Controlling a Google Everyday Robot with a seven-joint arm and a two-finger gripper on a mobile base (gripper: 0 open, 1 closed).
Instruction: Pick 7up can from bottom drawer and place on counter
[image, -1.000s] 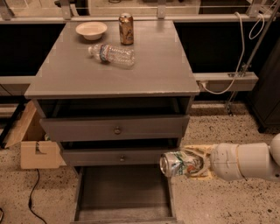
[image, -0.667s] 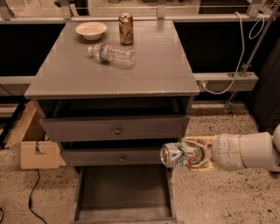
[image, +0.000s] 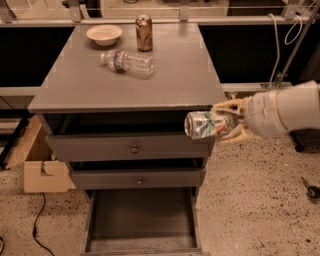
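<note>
Tool (image: 223, 123): right of centre, clamped on soda can (image: 201, 125), held sideways in the air just under the front right corner of counter (image: 170, 85). Bottom drawer (image: 142, 220): pulled out, lower centre. On counter, upper left: bowl (image: 104, 34), brown can (image: 144, 33), bottle (image: 129, 61) lying down.

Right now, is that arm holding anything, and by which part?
Yes. The gripper grips the 7up can, which lies sideways, around the right half of its side wall, just off the counter's front right corner.
</note>
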